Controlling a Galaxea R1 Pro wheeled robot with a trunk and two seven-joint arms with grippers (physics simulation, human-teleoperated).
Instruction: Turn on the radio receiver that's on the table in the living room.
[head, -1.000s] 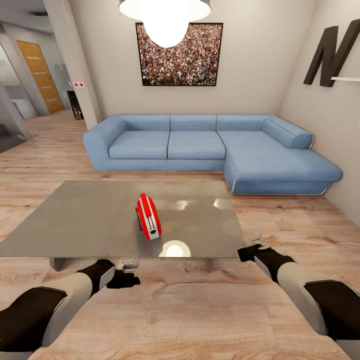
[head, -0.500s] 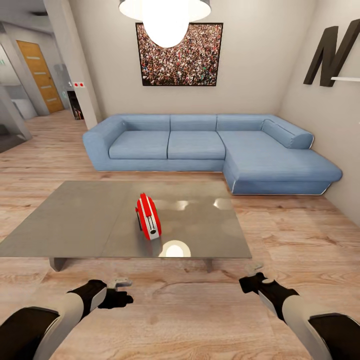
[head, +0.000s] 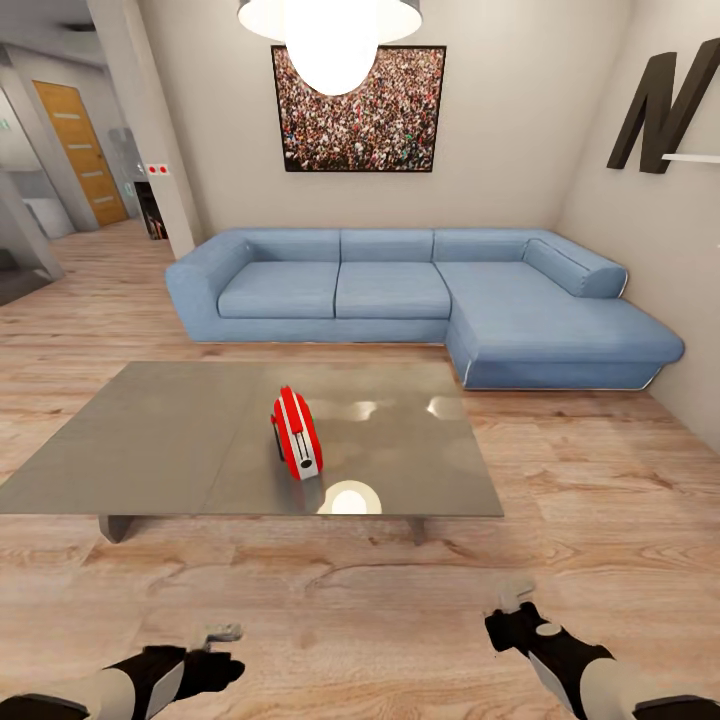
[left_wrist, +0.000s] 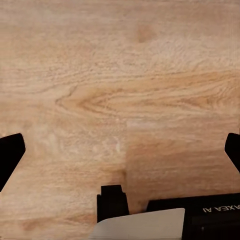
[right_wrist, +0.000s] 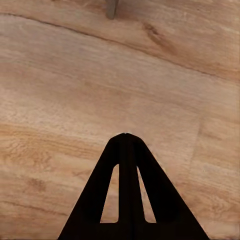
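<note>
Room: your head camera faces a blue corner sofa (head: 420, 300) across a wood floor (head: 350, 610), with a low grey table (head: 150, 440) between you and it.
Change: over the last second both your arms have drawn back from the table's near edge towards your body; the camera has not moved.
Meaning: you are now further from the radio, so you would have to extend again to touch it; I cannot tell whether it is on.
Radio: the red radio receiver (head: 297, 433) stands upright near the table's middle, closer to the near edge.
Left arm: low, left gripper (head: 222, 634) with fingers spread wide over bare floor.
Right arm: low, right gripper (head: 516, 597) with fingers pressed together, holding nothing.
</note>
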